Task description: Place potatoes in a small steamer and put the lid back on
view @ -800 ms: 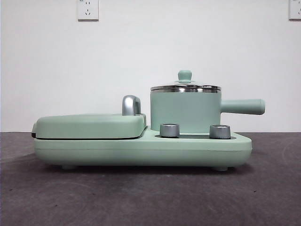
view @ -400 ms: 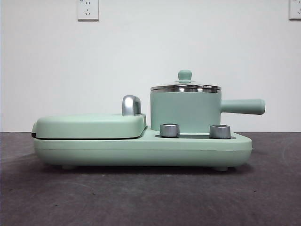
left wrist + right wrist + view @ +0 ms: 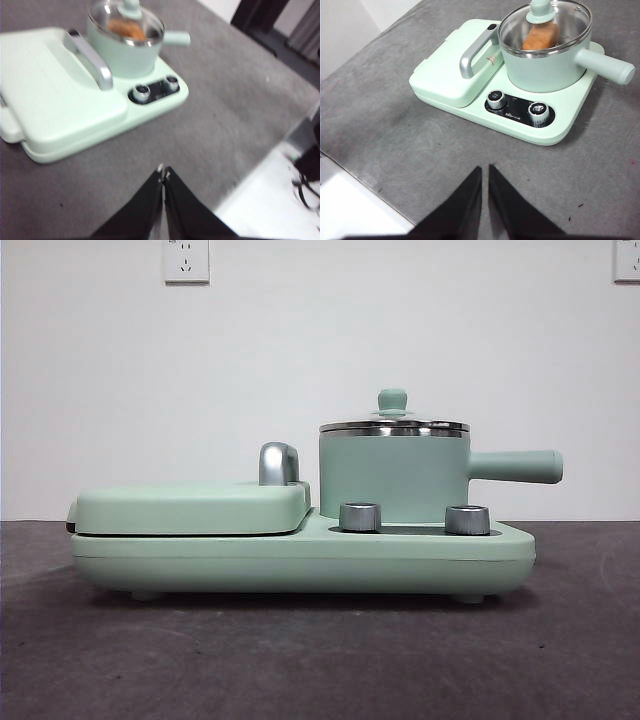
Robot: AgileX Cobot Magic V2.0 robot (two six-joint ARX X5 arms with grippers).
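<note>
The mint-green small steamer (image 3: 394,478) stands on the right of the cooker base, its straight handle (image 3: 515,467) pointing right. The clear-glass lid (image 3: 393,424) with its green knob sits on the steamer's steel rim. Through the glass the orange-brown potato (image 3: 542,36) lies inside the pot; it also shows in the left wrist view (image 3: 127,29). My left gripper (image 3: 163,172) is shut and empty, well back from the cooker over the grey table. My right gripper (image 3: 485,171) is shut and empty, also back from the cooker. Neither arm shows in the front view.
The flat mint-green griddle cover (image 3: 190,506) with a steel handle (image 3: 278,463) fills the cooker's left side. Two steel dials (image 3: 361,516) sit on the base (image 3: 300,560) in front of the pot. The table's edge (image 3: 260,165) lies near my left gripper.
</note>
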